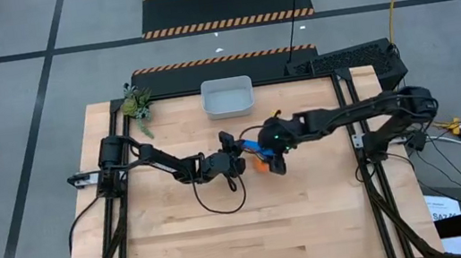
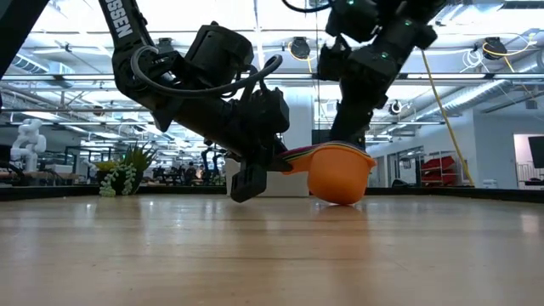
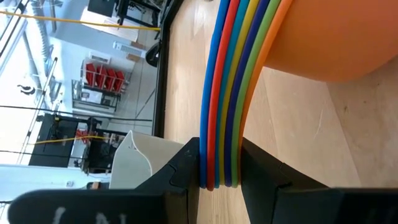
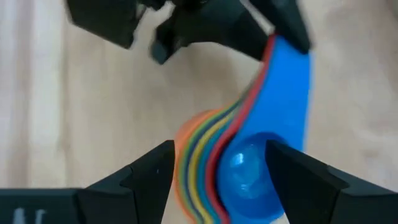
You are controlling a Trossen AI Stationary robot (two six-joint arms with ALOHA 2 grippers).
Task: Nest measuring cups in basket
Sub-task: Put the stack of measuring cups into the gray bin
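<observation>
A pale wooden tabletop (image 1: 228,238) is seen from above, ringed by grey floor with black lines and striped mats; the basket (image 1: 227,97) sits at its far edge, a small plant (image 1: 137,103) at the far left corner. The measuring cups (image 2: 338,174) are stacked at mid-table, orange outermost. The left wrist view shows the left gripper (image 3: 221,174) pinching the bundled handles. In the right wrist view the right gripper (image 4: 217,165) is spread about the stack, apparently without contact. A lit workshop lies behind.
</observation>
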